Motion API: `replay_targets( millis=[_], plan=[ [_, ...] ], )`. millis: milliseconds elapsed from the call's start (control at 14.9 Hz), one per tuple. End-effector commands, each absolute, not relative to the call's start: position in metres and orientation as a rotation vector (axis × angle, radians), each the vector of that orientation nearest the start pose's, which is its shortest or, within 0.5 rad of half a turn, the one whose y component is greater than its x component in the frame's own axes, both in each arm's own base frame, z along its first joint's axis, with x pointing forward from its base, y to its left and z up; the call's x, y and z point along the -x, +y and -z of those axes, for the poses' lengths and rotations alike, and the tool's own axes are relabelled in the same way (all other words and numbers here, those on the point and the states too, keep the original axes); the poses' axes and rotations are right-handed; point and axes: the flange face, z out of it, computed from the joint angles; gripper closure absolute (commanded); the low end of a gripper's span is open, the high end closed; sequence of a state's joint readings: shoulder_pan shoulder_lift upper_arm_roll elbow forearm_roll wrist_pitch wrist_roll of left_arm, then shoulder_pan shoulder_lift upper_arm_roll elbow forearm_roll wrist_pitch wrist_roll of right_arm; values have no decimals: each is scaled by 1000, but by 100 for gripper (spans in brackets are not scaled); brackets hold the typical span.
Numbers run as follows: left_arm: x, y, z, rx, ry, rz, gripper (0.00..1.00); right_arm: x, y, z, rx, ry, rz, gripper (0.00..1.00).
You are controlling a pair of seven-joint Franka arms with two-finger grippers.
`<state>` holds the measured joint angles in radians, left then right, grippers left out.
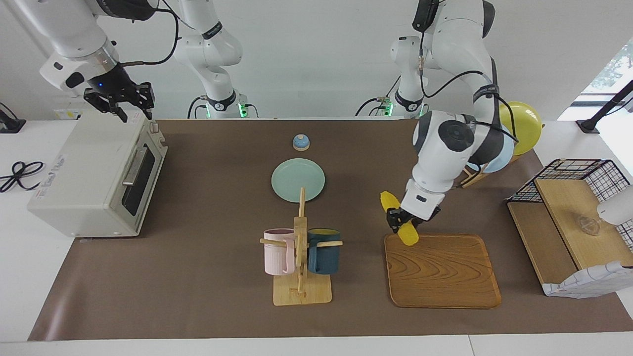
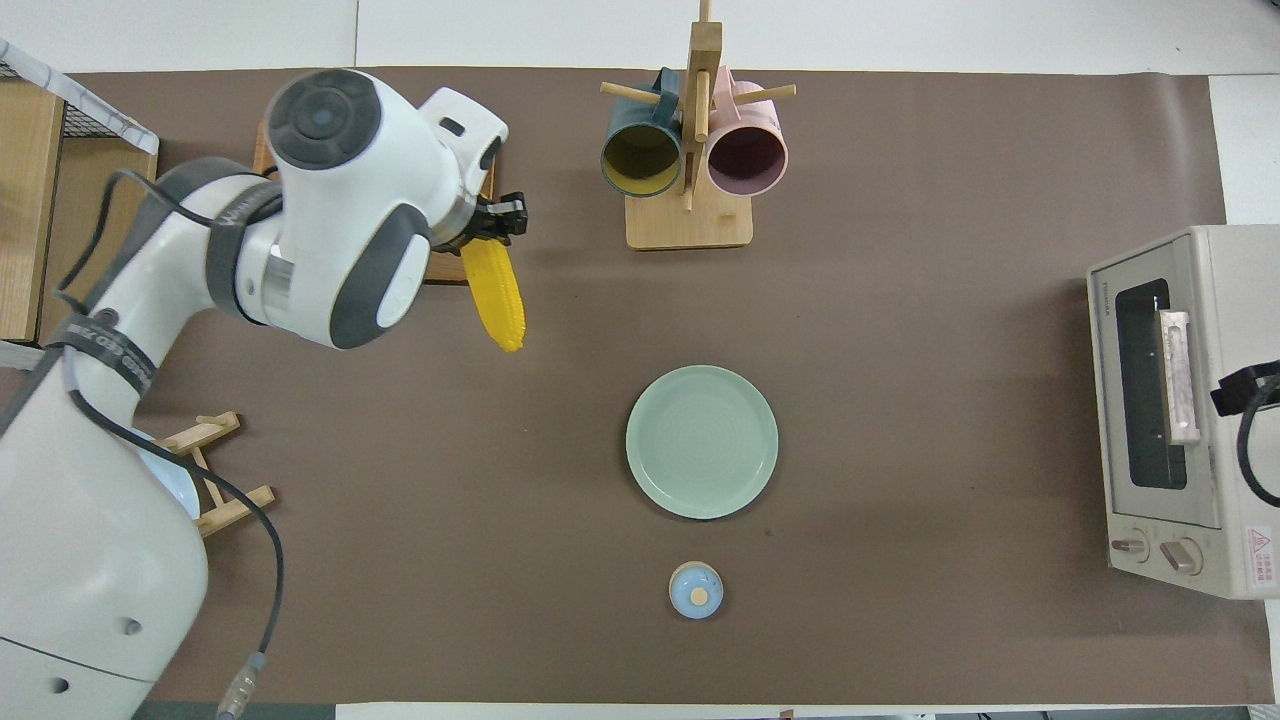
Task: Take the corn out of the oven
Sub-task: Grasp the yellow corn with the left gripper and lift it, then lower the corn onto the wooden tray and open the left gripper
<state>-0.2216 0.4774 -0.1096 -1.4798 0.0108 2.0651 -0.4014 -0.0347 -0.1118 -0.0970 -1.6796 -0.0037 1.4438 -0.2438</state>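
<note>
Facing view
Left gripper (image 1: 403,221): clenched on the corn (image 1: 399,226), raised over the wooden tray's (image 1: 442,272) corner nearest the robots.
Corn: tilted, lower end just over the tray edge.
Right gripper (image 1: 121,101): in the air above the oven's (image 1: 94,173) top, fingers spread, grasping nothing.
Oven: door shut, at the right arm's end of the table.

Overhead view
Left gripper (image 2: 492,220): gripping the corn (image 2: 495,297) around its middle.
Corn: jutting past the tray toward the green plate (image 2: 702,441), apart from it.
Oven (image 2: 1185,410): handle against the closed glass door.
</note>
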Motion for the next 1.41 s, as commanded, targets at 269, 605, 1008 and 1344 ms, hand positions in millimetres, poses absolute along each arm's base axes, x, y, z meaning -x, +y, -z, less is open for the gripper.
replay_targets(
  millis=[269,605,1008,1344],
  plan=[
    [-748,-171,-383,3239,-2,154,100,-507,-71,-615,3051,-165,-207,0],
    [-762,-148,-368,3207,172,249,100,-523,-68,-630,3095,-140,-183,0],
    [-768,-145,-337,3202,170,252,100,-557,-49,-624,3079,-118,-303,0],
    [-765,-151,-329,3175,190,220,100,-545,-43,-631,3092,-123,-280,0]
  ],
)
